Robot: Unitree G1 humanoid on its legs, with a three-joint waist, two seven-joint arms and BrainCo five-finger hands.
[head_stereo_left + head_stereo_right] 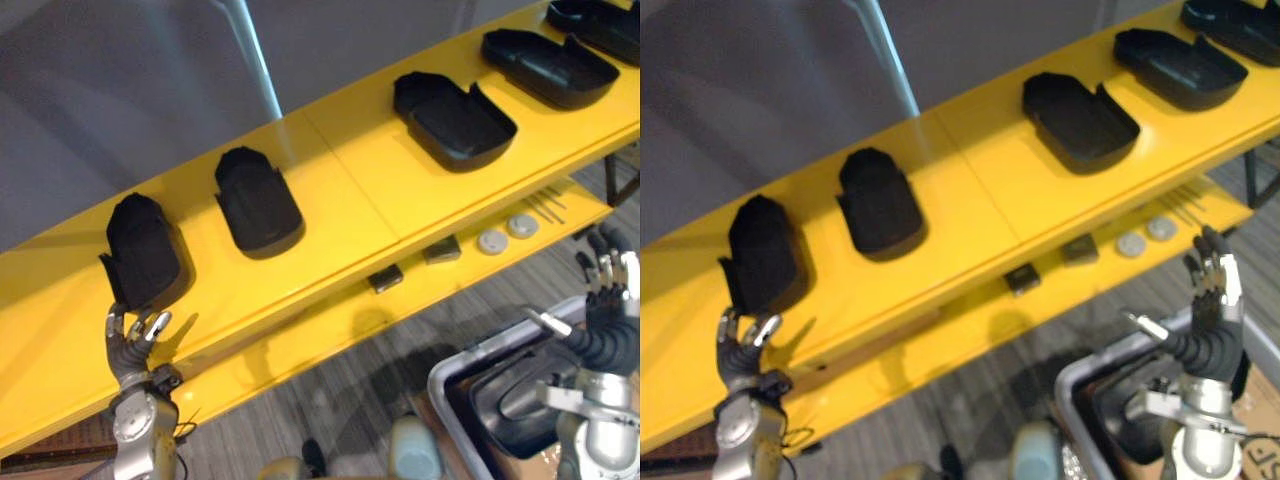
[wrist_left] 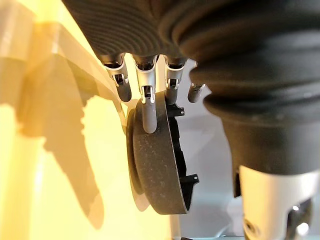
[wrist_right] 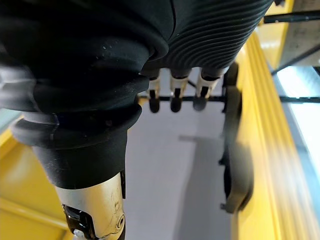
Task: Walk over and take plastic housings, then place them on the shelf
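At eight o'clock, the leftmost housing (image 1: pixel 143 250) on the yellow shelf (image 1: pixel 350 190) is nearly touched at its near edge by the loosely extended fingers of the left hand (image 1: pixel 130 345). Four more housings (image 1: pixel 258 200) are ranged toward one o'clock. At four o'clock, the right hand (image 1: pixel 607 300) is held empty, fingers straight, by a grey bin (image 1: pixel 470 365).

Left hand (image 1: pixel 130 347) raised, right hand (image 1: pixel 606 305) splayed

Silver fingers (image 1: pixel 128 350), dark fingertips (image 3: pixel 173 105), dark ribbed wrist covers (image 3: pixel 210 30).

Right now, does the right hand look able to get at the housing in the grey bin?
Probably yes: the right hand is open above the grey bin, and the housing inside lies uncovered.
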